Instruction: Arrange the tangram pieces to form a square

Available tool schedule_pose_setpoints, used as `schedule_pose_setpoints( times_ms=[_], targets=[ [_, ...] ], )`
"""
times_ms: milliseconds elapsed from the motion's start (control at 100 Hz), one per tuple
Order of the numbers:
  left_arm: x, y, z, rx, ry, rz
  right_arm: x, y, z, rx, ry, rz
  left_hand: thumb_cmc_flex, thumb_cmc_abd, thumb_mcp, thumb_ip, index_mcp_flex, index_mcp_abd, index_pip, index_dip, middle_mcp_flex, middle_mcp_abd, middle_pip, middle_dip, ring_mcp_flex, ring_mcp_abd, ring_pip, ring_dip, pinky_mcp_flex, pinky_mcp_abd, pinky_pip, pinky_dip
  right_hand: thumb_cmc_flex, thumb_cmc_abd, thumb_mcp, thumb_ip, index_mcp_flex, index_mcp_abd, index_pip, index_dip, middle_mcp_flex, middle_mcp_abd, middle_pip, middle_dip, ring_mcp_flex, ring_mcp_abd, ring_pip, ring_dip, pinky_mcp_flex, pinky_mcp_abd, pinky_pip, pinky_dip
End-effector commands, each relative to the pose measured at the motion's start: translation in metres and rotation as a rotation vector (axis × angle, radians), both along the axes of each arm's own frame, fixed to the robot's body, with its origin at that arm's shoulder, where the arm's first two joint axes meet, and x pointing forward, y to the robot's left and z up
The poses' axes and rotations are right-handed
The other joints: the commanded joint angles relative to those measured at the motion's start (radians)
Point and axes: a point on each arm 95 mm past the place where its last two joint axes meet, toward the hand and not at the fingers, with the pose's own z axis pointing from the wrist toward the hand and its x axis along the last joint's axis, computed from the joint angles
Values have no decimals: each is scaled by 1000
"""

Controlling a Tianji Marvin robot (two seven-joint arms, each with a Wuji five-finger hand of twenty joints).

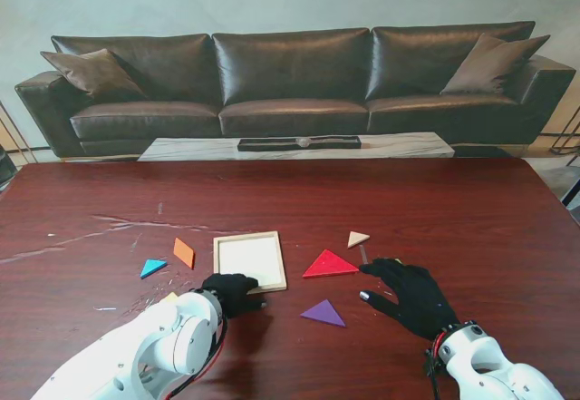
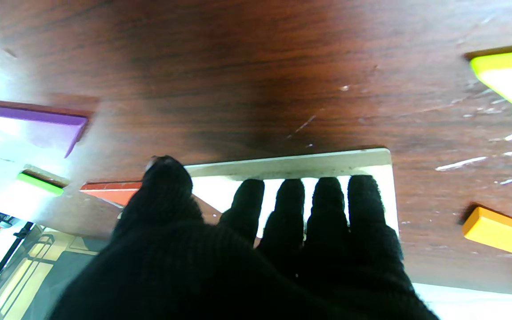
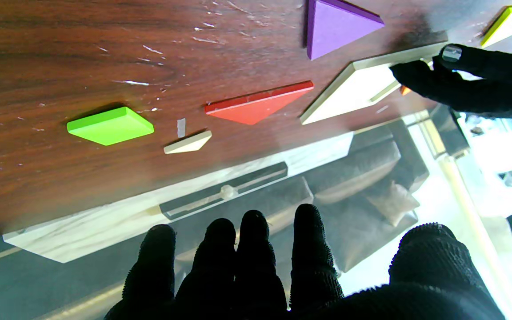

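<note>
Nearest to me on the dark wooden table (image 1: 471, 228), my left hand (image 1: 231, 293) lies palm down with its gloved fingertips (image 2: 327, 195) resting on the near edge of the square wooden tray (image 1: 250, 260); the fingers lie side by side and flat, open and holding nothing. At the same depth, on the right, my right hand (image 1: 410, 293) hovers with fingers (image 3: 307, 231) extended and slightly spread, thumb apart, holding nothing. Between the two hands lies the purple triangle (image 1: 324, 312), apart from both. Just left of my left wrist a yellow-green piece (image 2: 507, 75) shows only partly. Farther from me, the red triangle (image 1: 329, 264) lies just right of the tray, not touching it as far as I can tell. The green parallelogram (image 3: 110, 126) appears only in the wrist views, near the small cream triangle (image 1: 358, 238), which lies beyond the red one. Left of the tray lie the orange piece (image 1: 184, 252) and, farther left, the blue triangle (image 1: 152, 267). The tray's white interior holds no piece. Beyond the table stands a dark leather sofa (image 1: 290, 82).
</note>
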Motion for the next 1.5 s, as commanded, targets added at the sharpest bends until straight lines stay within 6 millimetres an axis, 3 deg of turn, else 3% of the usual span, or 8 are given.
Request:
schedule_pose_setpoints(
  times_ms=[0, 580, 930, 1210, 1490],
  targets=[
    [-9, 2, -13, 9, 35, -5, -2, 3, -1, 1, 5, 4, -19, 52, -19, 32, 49, -26, 44, 14, 42, 13, 8, 10, 60, 27, 92, 42, 3, 13, 25, 26, 18, 28, -9, 16, 11, 4, -5, -19, 2, -1, -5, 5, 12, -3, 1, -10, 4, -17, 3, -19],
    [-2, 0, 10, 33, -112, -60, -2, 2, -1, 1, 10, 1, -9, 43, -17, 33, 49, -46, 62, 23, 42, -6, 9, 13, 58, 15, 85, 40, -1, 15, 20, 24, 19, 29, -9, 16, 11, 5, -5, -19, 2, -2, -5, 5, 11, -3, 1, -10, 3, -18, 3, -19],
    [0, 7, 43, -59, -422, -29, -1, 3, -2, 0, 13, 4, 12, 26, -13, 35, 49, -70, 81, 29, 38, -33, 5, 10, 33, -4, 51, 18, -23, 18, -28, 1, 19, 28, -9, 16, 10, 2, -5, -19, 1, -3, -6, 4, 10, -3, 1, -10, 4, -17, 3, -19],
    [-23, 22, 53, -107, -549, -16, -1, 4, -2, -2, 12, 6, 16, 16, -13, 36, 20, -86, 77, 23, -3, -59, -19, 0, -46, -24, -17, -33, -72, 22, -129, -46, 20, 23, -10, 16, 8, -2, -4, -18, 0, -2, -6, 5, 11, -1, 1, -9, 4, -14, 4, -19],
    [-56, 42, 37, -105, -568, 29, 0, 8, -3, -5, 18, 16, 9, -4, -12, 37, -34, -90, 36, 14, -97, -78, -59, -12, -143, -36, -86, -65, -127, 12, -252, -94, 19, 16, -10, 16, 3, -11, -3, -15, -2, -3, -5, 5, 11, 3, 1, -10, 4, -10, 5, -18]
  ],
)
